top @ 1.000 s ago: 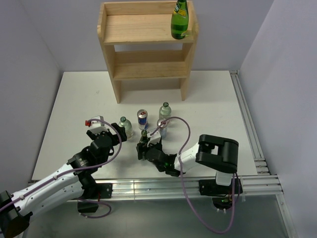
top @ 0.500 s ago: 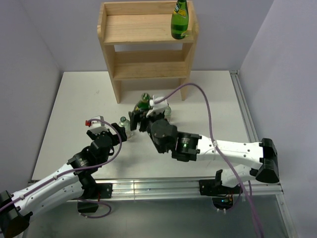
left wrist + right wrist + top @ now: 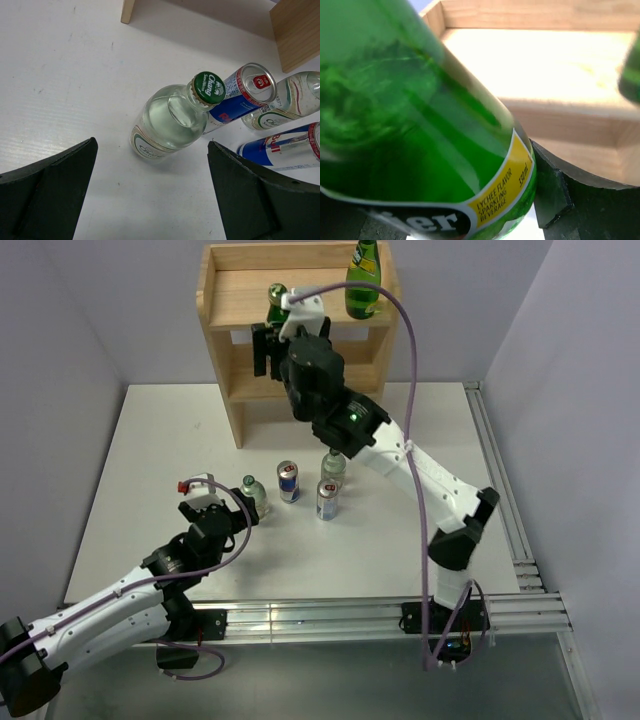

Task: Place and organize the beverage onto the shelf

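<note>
White table (image 3: 150,440), pale lavender walls (image 3: 70,330), aluminium rails (image 3: 497,480)

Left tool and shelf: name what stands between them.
In the left wrist view, a clear green-capped bottle stands just ahead of the open left tool, with a blue can behind it, before the shelf.

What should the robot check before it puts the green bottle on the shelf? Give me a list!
1. Right gripper shut on the green glass bottle: ok.
2. Bare room on the top tier of the light wooden shelf: ok.
3. Second green bottle at that tier's right end, apart from the held one: ok.
4. Held bottle's base above the raised rim: cannot tell.
5. Left gripper open, low over the table by the clear green-capped bottle, away from the shelf: ok.
</note>
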Motion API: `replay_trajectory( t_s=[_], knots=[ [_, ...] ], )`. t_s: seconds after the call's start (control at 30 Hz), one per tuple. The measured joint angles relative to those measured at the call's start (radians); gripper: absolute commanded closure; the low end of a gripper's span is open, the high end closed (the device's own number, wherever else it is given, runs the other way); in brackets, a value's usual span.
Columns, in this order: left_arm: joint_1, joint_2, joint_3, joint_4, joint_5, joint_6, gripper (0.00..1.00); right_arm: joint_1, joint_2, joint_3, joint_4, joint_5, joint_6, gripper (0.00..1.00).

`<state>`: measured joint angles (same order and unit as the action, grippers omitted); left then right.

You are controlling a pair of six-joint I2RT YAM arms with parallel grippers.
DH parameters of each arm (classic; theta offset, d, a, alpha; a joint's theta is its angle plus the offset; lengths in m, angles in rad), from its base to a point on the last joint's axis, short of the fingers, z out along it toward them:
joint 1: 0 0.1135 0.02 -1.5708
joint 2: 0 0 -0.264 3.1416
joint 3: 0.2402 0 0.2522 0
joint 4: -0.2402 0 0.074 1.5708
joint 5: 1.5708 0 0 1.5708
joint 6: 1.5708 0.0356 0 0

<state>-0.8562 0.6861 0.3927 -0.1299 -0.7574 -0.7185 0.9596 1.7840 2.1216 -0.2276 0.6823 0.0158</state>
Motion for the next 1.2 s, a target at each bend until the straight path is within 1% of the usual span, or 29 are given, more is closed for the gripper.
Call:
replay_trajectory(
  t_s=[0.13, 0.2, 0.53, 0.67, 0.87, 1.2],
  knots=[
    [-0.001, 0.014, -0.001, 0.006, 0.0, 0.0, 0.01, -0.048, 0.164, 0.258, -0.085, -0.042, -0.043, 1.0],
    [-0.001, 0.014, -0.002, 0.01, 0.0, 0.0, 0.01, -0.064, 0.2, 0.307, -0.097, -0.051, -0.061, 1.0],
    [-0.001, 0.014, -0.013, 0.017, 0.001, 0.0, 0.01, -0.187, 0.212, 0.314, -0.093, -0.094, -0.082, 1.0],
    [-0.001, 0.013, -0.013, 0.019, 0.002, 0.0, 0.01, -0.235, 0.233, 0.343, -0.066, -0.101, -0.092, 1.0],
    [-0.001, -0.005, -0.023, 0.022, 0.004, 0.0, 0.01, -0.269, 0.26, 0.354, 0.005, -0.126, -0.098, 1.0],
    [-0.001, -0.011, -0.03, 0.021, 0.005, 0.0, 0.01, -0.304, 0.317, 0.366, 0.068, -0.172, -0.088, 1.0]
  ],
)
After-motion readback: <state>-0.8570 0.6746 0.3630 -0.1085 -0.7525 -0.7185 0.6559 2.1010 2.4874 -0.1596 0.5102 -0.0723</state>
